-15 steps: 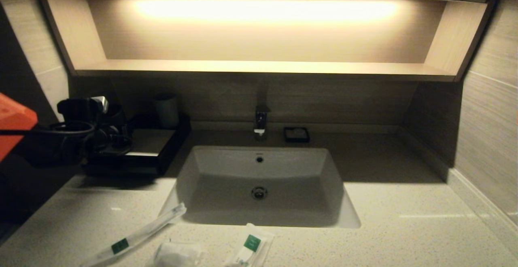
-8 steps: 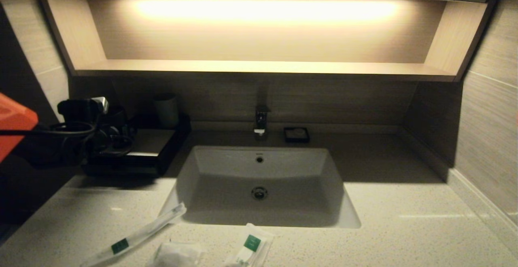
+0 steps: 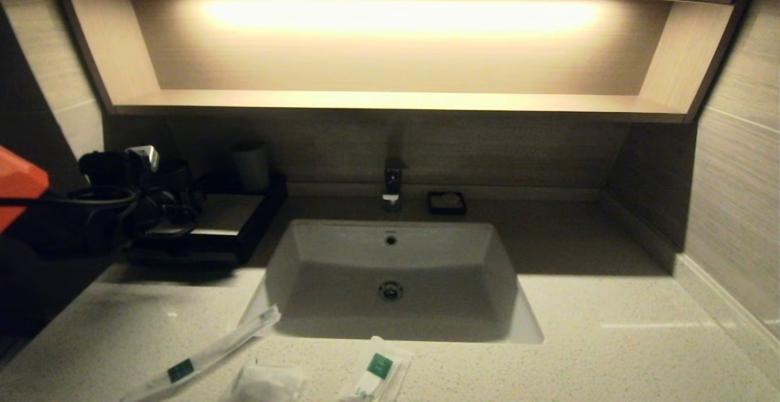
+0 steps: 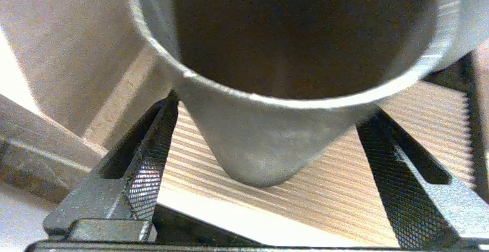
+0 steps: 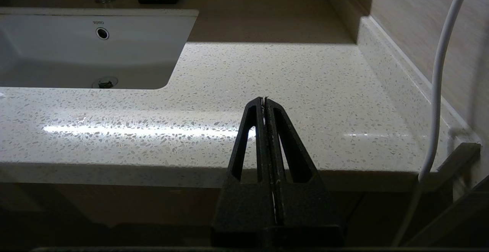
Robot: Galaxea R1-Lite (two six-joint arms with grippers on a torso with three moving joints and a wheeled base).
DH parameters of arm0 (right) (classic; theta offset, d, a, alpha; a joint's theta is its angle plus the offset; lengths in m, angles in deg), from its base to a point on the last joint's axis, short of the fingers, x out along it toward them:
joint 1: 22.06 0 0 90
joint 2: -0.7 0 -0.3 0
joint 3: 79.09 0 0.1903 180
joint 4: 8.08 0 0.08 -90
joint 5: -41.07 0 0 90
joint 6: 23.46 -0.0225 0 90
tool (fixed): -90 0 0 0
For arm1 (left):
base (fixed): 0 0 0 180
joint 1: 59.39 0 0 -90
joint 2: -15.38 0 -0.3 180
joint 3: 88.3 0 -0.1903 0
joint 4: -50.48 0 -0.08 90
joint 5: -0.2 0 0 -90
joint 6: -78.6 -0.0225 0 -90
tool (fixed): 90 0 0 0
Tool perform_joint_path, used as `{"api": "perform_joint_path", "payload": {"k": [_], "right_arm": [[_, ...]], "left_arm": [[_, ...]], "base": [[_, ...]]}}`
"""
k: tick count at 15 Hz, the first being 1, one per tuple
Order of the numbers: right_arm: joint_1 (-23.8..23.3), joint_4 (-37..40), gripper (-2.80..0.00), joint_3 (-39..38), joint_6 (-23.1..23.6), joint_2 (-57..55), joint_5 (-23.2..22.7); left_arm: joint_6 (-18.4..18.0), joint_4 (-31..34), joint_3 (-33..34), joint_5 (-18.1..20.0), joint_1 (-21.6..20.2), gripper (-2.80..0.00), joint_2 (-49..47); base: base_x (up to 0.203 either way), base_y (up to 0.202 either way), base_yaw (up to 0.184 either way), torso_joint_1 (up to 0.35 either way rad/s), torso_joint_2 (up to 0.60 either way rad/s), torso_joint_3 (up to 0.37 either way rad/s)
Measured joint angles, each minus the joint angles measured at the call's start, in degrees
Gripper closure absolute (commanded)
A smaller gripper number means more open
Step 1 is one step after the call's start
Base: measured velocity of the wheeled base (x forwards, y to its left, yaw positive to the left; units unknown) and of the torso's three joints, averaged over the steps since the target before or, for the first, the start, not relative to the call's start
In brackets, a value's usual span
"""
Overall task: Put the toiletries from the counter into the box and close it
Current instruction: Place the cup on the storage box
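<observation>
Three toiletries lie on the counter (image 3: 609,329) near its front edge: a long thin packet (image 3: 207,350), a small puffy packet (image 3: 268,384) and a shorter packet (image 3: 378,374), all white, the long and the shorter one with a green label. The black box (image 3: 225,216) with its pale top panel (image 4: 401,168) stands at the back left. My left gripper (image 3: 177,207) hovers over the box top, open, its fingers (image 4: 147,175) on either side of a grey cup (image 4: 259,149) that stands on the panel. My right gripper (image 5: 264,99) is shut and empty above the counter's front edge on the right.
A white sink basin (image 3: 390,268) is set in the middle of the counter, with a faucet (image 3: 393,183) and a small black soap dish (image 3: 446,202) behind it. A second cup (image 3: 251,164) stands at the back of the box. A lit wooden shelf (image 3: 396,100) hangs overhead.
My left arm has shifted slightly to the left over the box. The packets on the counter have not moved.
</observation>
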Motion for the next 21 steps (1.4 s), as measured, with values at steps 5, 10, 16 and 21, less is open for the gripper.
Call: {"api": "perform_joint_path", "payload": {"k": [5, 10, 16, 21], "right_arm": [[0.0, 0.02, 0.0, 0.0, 0.0, 0.0, 0.01], [0.0, 0.0, 0.0, 0.0, 0.0, 0.0, -0.04], [0.0, 0.0, 0.0, 0.0, -0.02, 0.0, -0.02], [0.0, 0.0, 0.0, 0.0, -0.02, 0.0, -0.04]], "left_arm": [[-0.05, -8.91, 6.88, 0.27, 0.0, -2.8, 2.26], [0.26, -13.05, 13.13, 3.79, -0.22, -2.74, 4.83], [0.2, -16.47, 17.37, 5.85, -2.54, 0.0, 6.5], [0.11, -18.39, 19.79, 7.72, -4.21, 0.0, 6.99]], "base": [[0.0, 0.0, 0.0, 0.0, 0.0, 0.0], [0.0, 0.0, 0.0, 0.0, 0.0, 0.0], [0.0, 0.0, 0.0, 0.0, 0.0, 0.0], [0.0, 0.0, 0.0, 0.0, 0.0, 0.0]]}}
